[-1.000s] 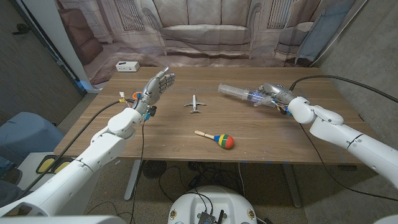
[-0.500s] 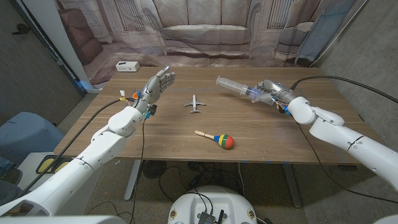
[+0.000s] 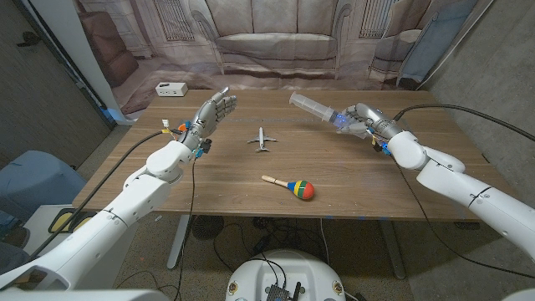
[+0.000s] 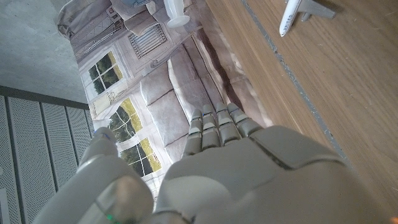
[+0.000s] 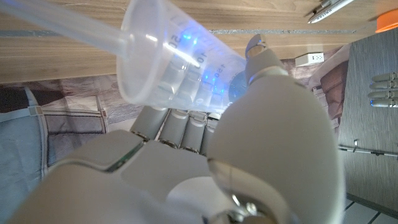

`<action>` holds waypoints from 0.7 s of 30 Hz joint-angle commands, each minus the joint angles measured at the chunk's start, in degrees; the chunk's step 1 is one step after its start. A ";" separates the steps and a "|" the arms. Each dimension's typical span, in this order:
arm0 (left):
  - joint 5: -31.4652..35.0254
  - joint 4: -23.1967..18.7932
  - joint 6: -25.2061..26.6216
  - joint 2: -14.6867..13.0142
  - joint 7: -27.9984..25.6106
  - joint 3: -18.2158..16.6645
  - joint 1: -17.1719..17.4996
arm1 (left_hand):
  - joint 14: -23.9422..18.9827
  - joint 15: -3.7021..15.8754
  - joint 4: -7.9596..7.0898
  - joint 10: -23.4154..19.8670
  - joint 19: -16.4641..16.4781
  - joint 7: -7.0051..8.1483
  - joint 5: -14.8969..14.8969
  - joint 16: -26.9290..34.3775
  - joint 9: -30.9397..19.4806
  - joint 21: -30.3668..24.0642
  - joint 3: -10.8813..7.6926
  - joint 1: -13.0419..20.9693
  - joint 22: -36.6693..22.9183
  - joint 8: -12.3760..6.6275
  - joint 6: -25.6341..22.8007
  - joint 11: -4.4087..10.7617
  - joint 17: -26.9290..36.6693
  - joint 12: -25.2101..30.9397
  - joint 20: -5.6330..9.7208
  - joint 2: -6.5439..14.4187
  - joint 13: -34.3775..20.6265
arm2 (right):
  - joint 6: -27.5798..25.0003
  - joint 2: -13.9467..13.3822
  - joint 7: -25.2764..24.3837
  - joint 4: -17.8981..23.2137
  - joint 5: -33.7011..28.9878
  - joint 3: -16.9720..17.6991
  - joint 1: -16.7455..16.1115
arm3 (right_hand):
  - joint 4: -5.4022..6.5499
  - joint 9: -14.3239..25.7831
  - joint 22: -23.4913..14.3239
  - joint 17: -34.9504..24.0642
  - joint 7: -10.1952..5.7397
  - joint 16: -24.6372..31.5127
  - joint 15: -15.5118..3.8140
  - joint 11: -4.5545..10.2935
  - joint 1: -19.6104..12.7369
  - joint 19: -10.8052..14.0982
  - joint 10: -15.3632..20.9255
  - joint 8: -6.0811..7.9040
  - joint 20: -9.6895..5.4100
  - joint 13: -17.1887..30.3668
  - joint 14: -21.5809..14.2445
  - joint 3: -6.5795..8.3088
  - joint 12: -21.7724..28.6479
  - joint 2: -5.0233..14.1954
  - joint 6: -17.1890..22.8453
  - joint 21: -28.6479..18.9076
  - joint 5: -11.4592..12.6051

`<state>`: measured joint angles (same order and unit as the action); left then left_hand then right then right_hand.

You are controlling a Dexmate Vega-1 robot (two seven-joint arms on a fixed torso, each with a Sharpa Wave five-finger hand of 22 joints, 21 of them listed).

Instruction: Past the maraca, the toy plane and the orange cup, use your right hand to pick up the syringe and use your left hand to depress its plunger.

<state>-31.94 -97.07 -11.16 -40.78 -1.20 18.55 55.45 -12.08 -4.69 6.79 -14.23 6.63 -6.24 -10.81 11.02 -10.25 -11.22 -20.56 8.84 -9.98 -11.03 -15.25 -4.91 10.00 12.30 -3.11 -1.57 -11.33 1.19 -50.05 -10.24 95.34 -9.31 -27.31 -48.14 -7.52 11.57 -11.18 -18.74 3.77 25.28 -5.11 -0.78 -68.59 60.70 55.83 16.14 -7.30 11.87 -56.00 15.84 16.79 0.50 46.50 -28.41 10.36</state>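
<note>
Clear plastic syringe [image 3: 316, 108] is sitting in the right hand [image 3: 361, 122], which is gripping it above the table [image 3: 351, 180], past the toy plane [image 3: 262, 139] and maraca [image 3: 290, 186]. Left hand [image 3: 206, 119] is waiting, fingers apart, holding nothing.

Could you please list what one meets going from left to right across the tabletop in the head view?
White power strip → left hand → toy plane → maraca → syringe → right hand.
</note>
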 commanded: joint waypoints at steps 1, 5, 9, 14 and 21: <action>0.44 0.27 -0.77 0.12 0.57 0.27 -0.78 | -0.41 0.12 -0.01 -0.41 0.29 -0.03 0.01 -0.15 -0.09 -0.06 0.04 0.02 -0.26 0.19 -0.41 -0.03 0.29 -0.04 -0.26 0.54 -0.08 | 2.42 0.36 -2.62 1.29 3.07 2.49 -2.63 | 5.07 0.12 -0.20 -0.34 -5.12 -0.06 -5.94 -0.18 -0.64 0.96 0.75 -0.01 -1.37 0.40 -3.36 5.99 0.07 10.11 6.10 -0.37 0.01; 0.43 0.43 -0.96 0.21 0.85 0.37 -0.97 | -0.40 0.11 -0.01 -0.40 0.30 -0.04 0.01 -0.16 -0.09 -0.07 0.06 0.02 -0.26 0.19 -0.42 -0.12 0.29 -0.05 -0.22 0.54 -0.08 | 3.26 0.45 -3.32 1.84 3.83 3.30 -3.43 | 5.05 0.12 -0.18 -0.59 -4.99 -0.05 -5.97 0.04 -0.61 0.83 0.72 -0.10 -1.34 0.58 -3.41 6.07 0.06 10.05 6.24 -0.52 -0.01; 0.46 0.64 -1.26 0.31 1.13 0.45 -1.18 | -0.39 0.15 0.00 -0.49 0.30 -0.04 0.02 -0.17 -0.09 -0.07 0.07 0.03 -0.26 0.20 -0.41 -0.10 0.29 -0.02 -0.21 0.55 -0.08 | 4.14 0.73 -4.30 2.56 4.61 4.21 -4.41 | 5.05 0.12 -0.18 -0.73 -5.24 -0.06 -5.98 0.04 -0.58 0.79 0.92 -0.20 -1.34 0.70 -3.43 6.10 0.14 10.01 6.22 -0.64 -0.02; 0.16 1.09 -1.33 0.50 1.57 0.54 -1.53 | -0.40 0.13 0.00 -0.49 0.31 0.00 0.02 -0.17 -0.09 -0.07 0.09 0.04 -0.26 0.22 -0.37 -0.01 0.29 -0.03 -0.12 0.55 -0.08 | 8.16 2.14 -4.51 1.19 8.16 5.53 -5.29 | 4.97 0.13 -0.17 -1.14 -5.15 0.16 -6.06 -0.06 -0.58 0.92 1.24 -0.22 -1.31 0.95 -3.78 6.14 0.31 9.94 6.61 -0.94 -0.05; 0.40 1.55 -1.42 0.64 2.02 0.86 -2.29 | -0.38 0.13 0.01 -0.45 0.35 0.00 0.02 -0.18 -0.09 -0.09 0.11 0.05 -0.26 0.21 -0.40 0.04 0.29 -0.05 -0.14 0.56 -0.08 | 9.75 2.80 -6.08 1.54 9.18 7.02 -7.00 | 4.88 0.13 -0.17 -1.52 -5.05 0.11 -6.03 -0.04 -0.50 0.84 1.47 -0.41 -1.37 1.34 -3.77 6.13 0.50 9.72 6.74 -1.26 -0.11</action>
<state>-31.56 -96.28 -12.31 -40.43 0.08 19.01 54.20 -12.08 -4.69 6.79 -14.23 6.63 -6.24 -10.81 11.02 -10.25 -11.22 -20.56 8.84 -9.98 -11.03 -15.25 -4.91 10.00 12.30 -3.10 -1.58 -11.32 6.86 -48.43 -14.19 96.87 -3.48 -22.56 -52.80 -7.52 11.60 -11.19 -20.03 4.10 25.26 -5.11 -1.14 -68.59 60.51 56.33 15.63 -7.50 12.93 -56.01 15.84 16.98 0.50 47.20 -29.07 10.35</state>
